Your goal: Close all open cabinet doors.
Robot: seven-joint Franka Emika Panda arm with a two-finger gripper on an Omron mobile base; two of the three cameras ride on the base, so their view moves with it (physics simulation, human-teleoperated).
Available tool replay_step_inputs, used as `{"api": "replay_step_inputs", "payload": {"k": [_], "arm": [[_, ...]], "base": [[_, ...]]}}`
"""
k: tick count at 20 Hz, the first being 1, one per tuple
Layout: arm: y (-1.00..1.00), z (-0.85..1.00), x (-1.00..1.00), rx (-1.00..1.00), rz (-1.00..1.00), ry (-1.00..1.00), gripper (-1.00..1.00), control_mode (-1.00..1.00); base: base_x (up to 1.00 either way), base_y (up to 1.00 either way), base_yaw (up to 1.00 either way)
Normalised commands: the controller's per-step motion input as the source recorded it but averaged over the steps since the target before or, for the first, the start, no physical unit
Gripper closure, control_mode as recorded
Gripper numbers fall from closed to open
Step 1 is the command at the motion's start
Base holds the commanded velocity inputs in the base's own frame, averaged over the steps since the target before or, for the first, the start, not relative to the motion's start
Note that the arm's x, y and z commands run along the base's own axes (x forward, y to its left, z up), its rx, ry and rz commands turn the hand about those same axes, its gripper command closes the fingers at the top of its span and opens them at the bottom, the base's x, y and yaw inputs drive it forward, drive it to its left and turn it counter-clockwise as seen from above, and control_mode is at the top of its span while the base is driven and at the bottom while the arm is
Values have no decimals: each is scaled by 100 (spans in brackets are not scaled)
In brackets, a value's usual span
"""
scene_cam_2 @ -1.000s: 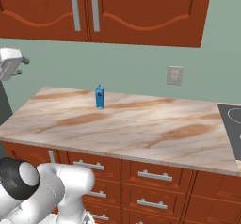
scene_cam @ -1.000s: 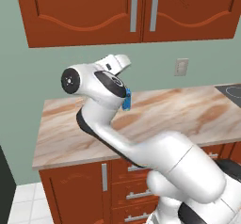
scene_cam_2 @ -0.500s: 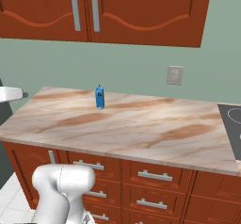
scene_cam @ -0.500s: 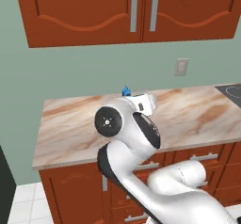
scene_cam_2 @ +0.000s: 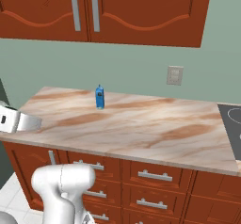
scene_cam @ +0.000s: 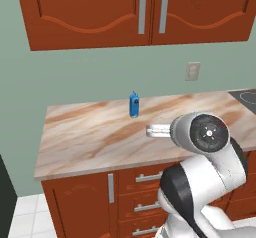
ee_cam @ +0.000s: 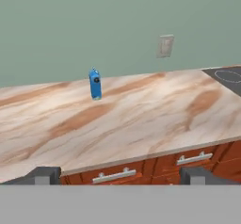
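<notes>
Two reddish-brown cabinet doors hang above the counter, the left door (scene_cam: pixel 85 12) and the right door (scene_cam: pixel 205 9), with silver bar handles (scene_cam: pixel 142 7) side by side at the seam. Both lie flush with the cabinet front, as they also do in the right base view (scene_cam_2: pixel 146 11). My gripper (ee_cam: pixel 121 176) is open with nothing between its fingertips (ee_cam: pixel 47 175). It is held low in front of the counter's front edge, looking across the counter at the wall. The white hand (scene_cam: pixel 157 130) (scene_cam_2: pixel 16 120) sits well below the doors.
A small blue bottle (scene_cam: pixel 133 104) (ee_cam: pixel 95 84) stands upright on the marble counter (scene_cam: pixel 90 137) near the wall. A wall outlet (scene_cam: pixel 192 71) is to its right and a black cooktop (scene_cam_2: pixel 233 117) further right. Drawer fronts (scene_cam_2: pixel 153 176) run below the counter.
The arm has swung down and to the right, bringing the hand from above the counter's left end to counter height. The gripper stayed open. The doors and bottle have not moved.
</notes>
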Motion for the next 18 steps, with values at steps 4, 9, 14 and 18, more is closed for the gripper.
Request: {"api": "replay_step_inputs", "payload": {"k": [4,9,14,18], "arm": [[-93,-14,-61,29,8,0,-100,-100],[-3,-3,-3,1,0,1,-100,-100],[0,0,0,0,0,0,-100,-100],[0,-1,0,-2,1,-3,-100,-100]], "base": [[0,0,0],[0,0,0],[0,0,0],[0,0,0]]}}
